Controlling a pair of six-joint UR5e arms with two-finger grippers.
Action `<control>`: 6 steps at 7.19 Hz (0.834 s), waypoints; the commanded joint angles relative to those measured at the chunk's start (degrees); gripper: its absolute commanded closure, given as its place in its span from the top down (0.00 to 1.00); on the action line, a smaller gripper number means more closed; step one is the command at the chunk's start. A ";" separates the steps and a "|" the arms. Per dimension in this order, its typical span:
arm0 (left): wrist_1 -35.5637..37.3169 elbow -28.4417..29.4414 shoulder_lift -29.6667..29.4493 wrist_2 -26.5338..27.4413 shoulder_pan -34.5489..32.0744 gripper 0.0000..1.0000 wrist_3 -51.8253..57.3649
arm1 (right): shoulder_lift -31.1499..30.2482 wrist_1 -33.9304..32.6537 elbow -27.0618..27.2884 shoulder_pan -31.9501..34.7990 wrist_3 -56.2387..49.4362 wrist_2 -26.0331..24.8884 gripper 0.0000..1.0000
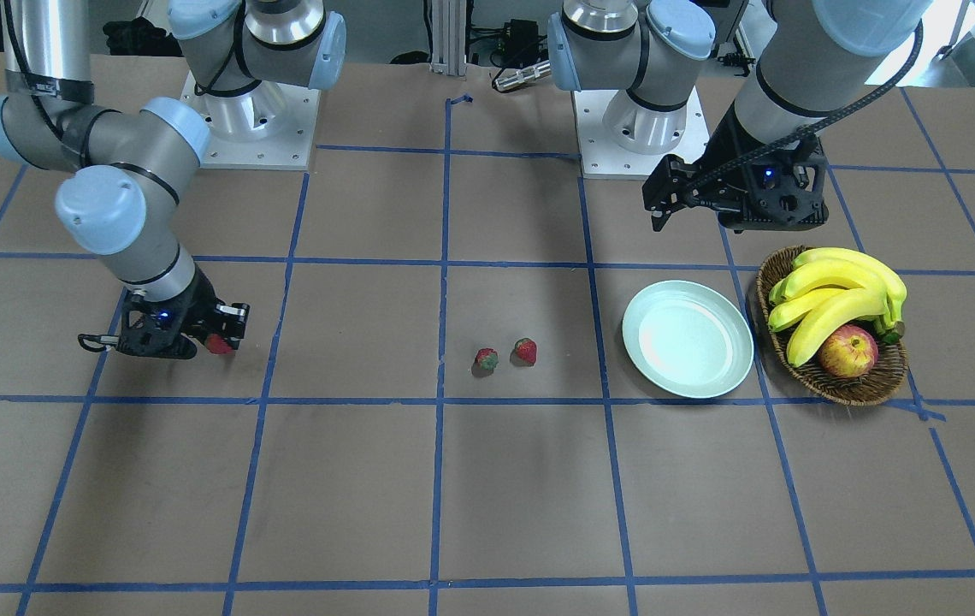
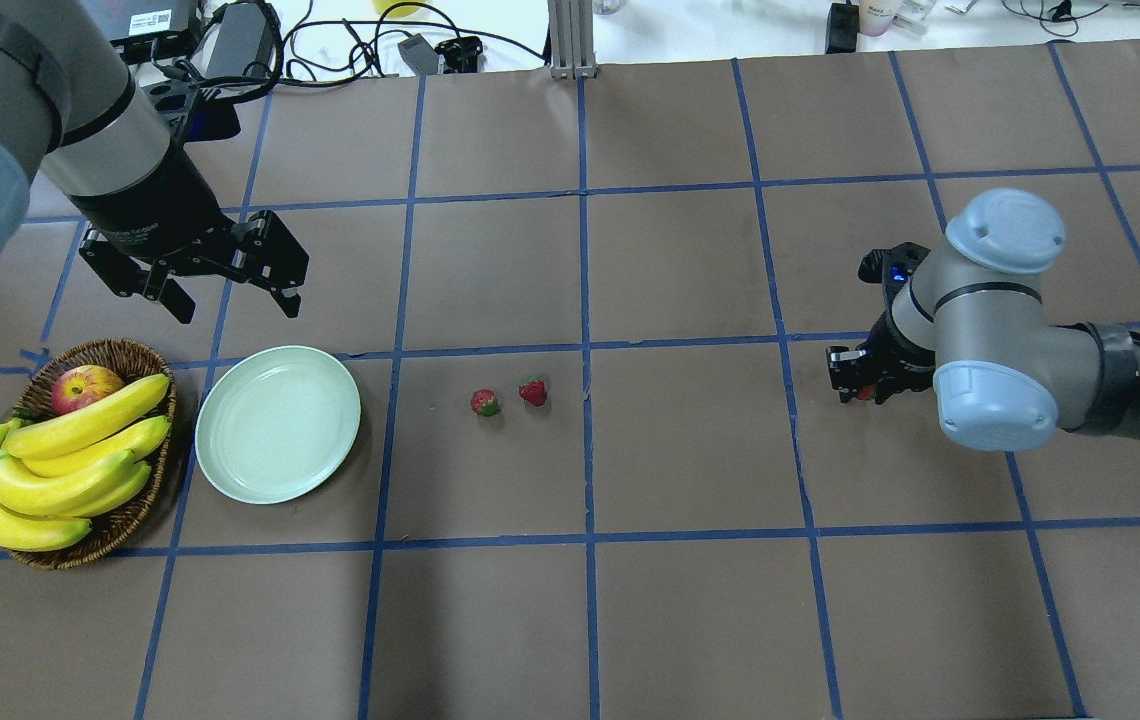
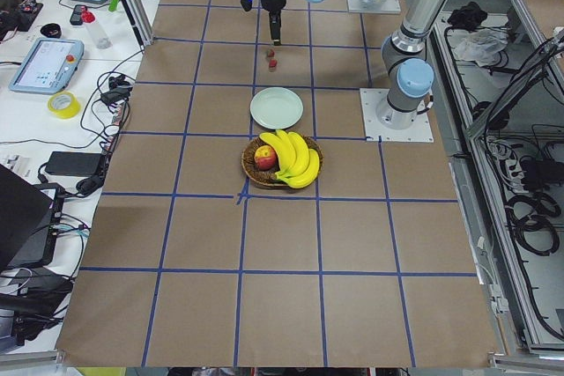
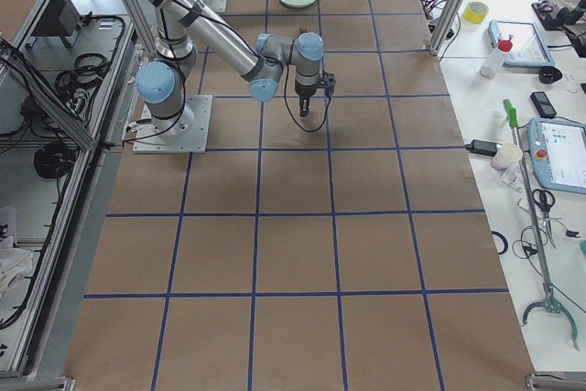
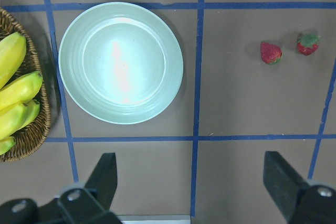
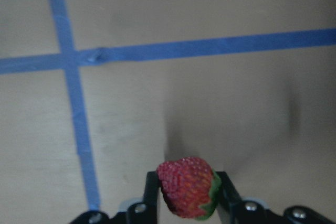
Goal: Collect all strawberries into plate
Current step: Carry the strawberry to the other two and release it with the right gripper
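Two small red strawberries (image 2: 483,402) (image 2: 533,391) lie side by side on the brown table, a little to the right of the pale green plate (image 2: 277,423) in the overhead view; the plate holds nothing. A third strawberry (image 6: 185,187) sits pinched between the fingers of my right gripper (image 6: 186,192), which hangs just above the table far to the right (image 2: 865,388). My left gripper (image 2: 230,300) is open, hovering behind the plate with nothing in it; its wrist view looks down on the plate (image 5: 121,62) and both loose strawberries (image 5: 271,52) (image 5: 307,43).
A brown wicker basket (image 2: 135,515) with bananas (image 2: 60,465) and an apple (image 2: 85,386) stands just left of the plate. Blue tape lines grid the table. Cables and devices lie along the far edge.
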 commanded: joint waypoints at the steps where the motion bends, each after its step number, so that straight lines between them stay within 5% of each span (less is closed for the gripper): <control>1: 0.00 0.00 0.02 0.06 0.01 1.00 0.00 | 1.03 8.37 -8.52 15.31 23.37 1.01 0.00; 2: -0.09 -0.09 0.02 0.06 0.01 1.00 0.00 | 2.96 9.74 -11.27 20.94 30.70 6.15 0.00; 4: -0.09 0.00 0.02 0.06 0.01 1.00 0.00 | 7.70 5.91 -14.53 30.72 37.07 7.08 0.02; 6: -0.09 -0.18 0.19 0.06 0.01 1.00 0.00 | 10.44 5.45 -16.12 33.03 37.71 10.91 0.09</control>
